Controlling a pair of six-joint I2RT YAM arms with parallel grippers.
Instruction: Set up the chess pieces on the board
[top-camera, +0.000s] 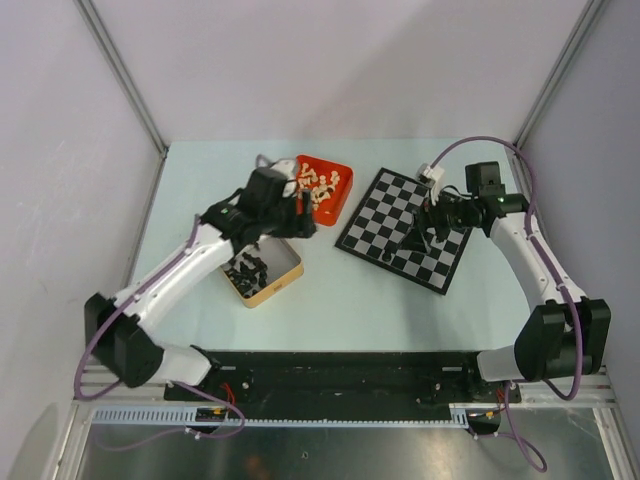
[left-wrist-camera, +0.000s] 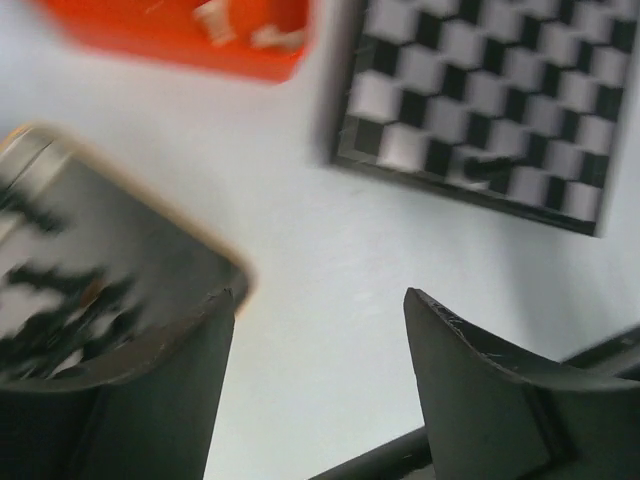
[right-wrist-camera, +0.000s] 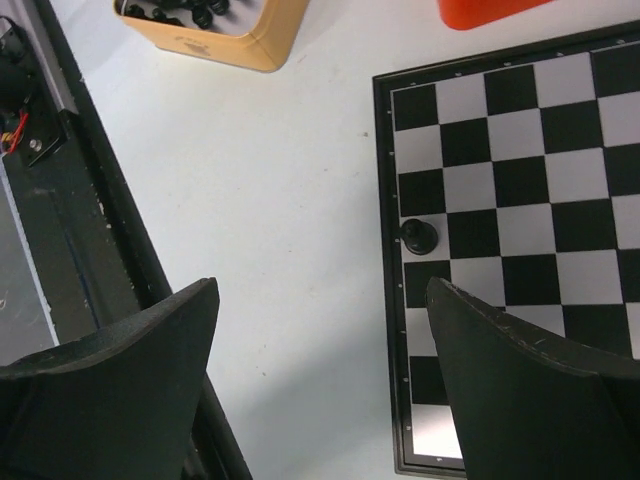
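While only one glossy black chessman (right-wrist-camera: 418, 235) stands on the flat black-and-silver checked chessboard (top-camera: 385, 212), in the row of squares along the board's near edge, the task is judged to be at its start. The other black chessmen (top-camera: 245, 270) lie heaped in a tan rectangular tin (right-wrist-camera: 240, 45) on the pale counter (top-camera: 330, 310), well to the left of the board. The cream chessmen (top-camera: 312, 185) lie in a red plastic tray (top-camera: 338, 195) just beside the board's far-left corner.

**Tool state.** The left tool (left-wrist-camera: 318, 300) hangs left of the board, beside the tin, with its fingers spread and nothing between them. The right tool (right-wrist-camera: 320, 290) hangs over the board's near border, also spread and empty.

**Step in hand (judged).** Fetch the next black chessman from the tin.

1. Select a chessman that lies apart from the heap. Tangled pieces are likely to lift together.
2. Lower the left tool straight down, with one finger on each side of the piece.
3. Close on the body of the piece, not on its head. The glossy surface may slip.
4. Lift clear of the tin wall before moving toward the board.
5. Set the piece upright in the centre of a square in the near rows, beside the standing chessman but not touching it.
6. Keep the right tool clear of the standing chessman throughout.
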